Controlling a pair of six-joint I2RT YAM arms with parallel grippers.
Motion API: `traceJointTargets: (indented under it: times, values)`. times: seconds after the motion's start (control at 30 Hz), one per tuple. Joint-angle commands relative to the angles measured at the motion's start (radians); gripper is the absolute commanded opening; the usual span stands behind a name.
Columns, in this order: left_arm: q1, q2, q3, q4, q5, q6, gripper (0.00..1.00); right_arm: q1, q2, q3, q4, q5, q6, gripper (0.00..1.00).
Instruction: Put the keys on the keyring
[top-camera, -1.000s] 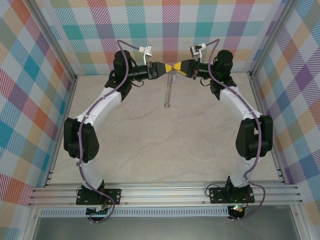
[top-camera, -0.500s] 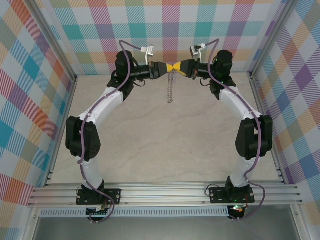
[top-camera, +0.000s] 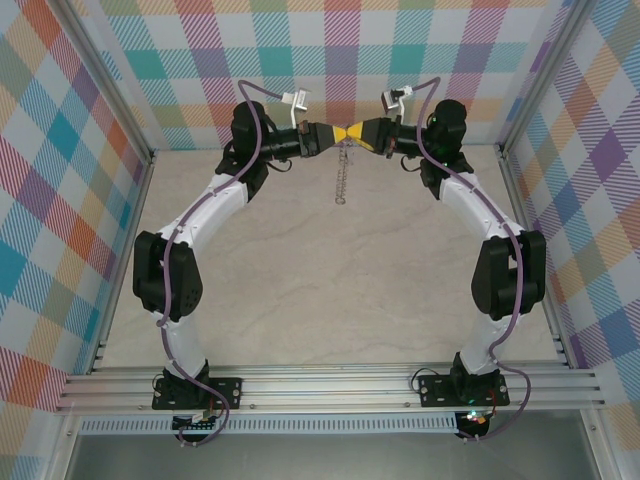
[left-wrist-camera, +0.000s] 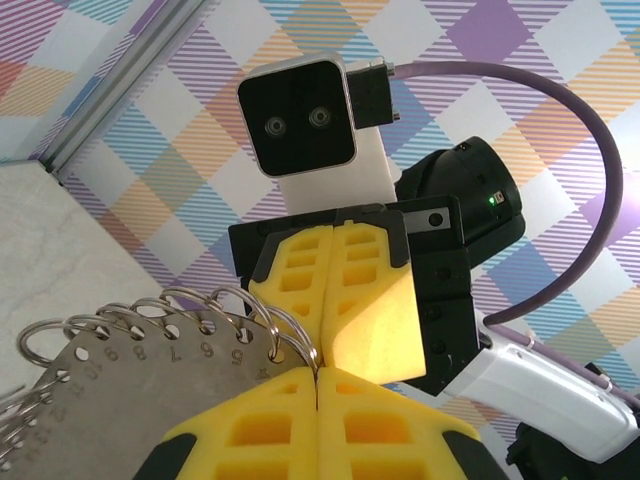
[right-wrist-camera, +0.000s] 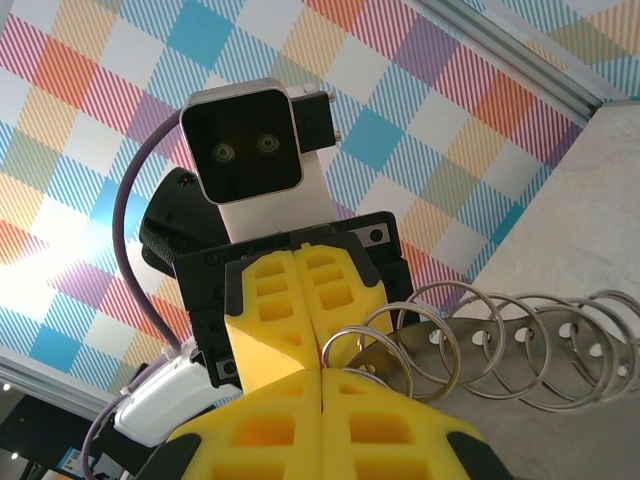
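Over tabletop (top-camera: 300, 280) far edge, mid: the left gripper (left-wrist-camera: 318, 385) and right gripper (right-wrist-camera: 322, 385) meet tip to tip, each w/ fingers together, both apparently pinching the keyring (top-camera: 342, 172) top end. It hangs in air below them: grey numbered plate w/ row of wire loops. The keys are too small to make out; threading prob. not done yet.

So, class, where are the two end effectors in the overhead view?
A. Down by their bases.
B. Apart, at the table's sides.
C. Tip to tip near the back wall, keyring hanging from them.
C: the left end effector and right end effector meet fingertip to fingertip, with the keyring dangling there.
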Motion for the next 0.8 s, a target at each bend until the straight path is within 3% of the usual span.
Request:
traceJointTargets:
  times: [0.0, 0.1, 0.4, 0.77]
  values:
    - [-0.035, -0.015, -0.004, 0.099, -0.014, -0.034, 0.0, 0.012, -0.005, 0.026, 0.028, 0.018, 0.014, 0.2]
    - [-0.029, -0.032, -0.033, 0.15, -0.059, -0.059, 0.0, -0.009, -0.047, -0.015, 0.023, 0.044, -0.009, 0.36]
    - [-0.026, -0.035, -0.046, 0.269, -0.064, -0.152, 0.0, -0.07, -0.191, -0.222, -0.025, 0.202, -0.114, 0.37]
    - [-0.026, -0.067, -0.079, 0.328, -0.107, -0.221, 0.0, -0.014, -0.301, -0.321, -0.183, 0.293, -0.358, 0.4]
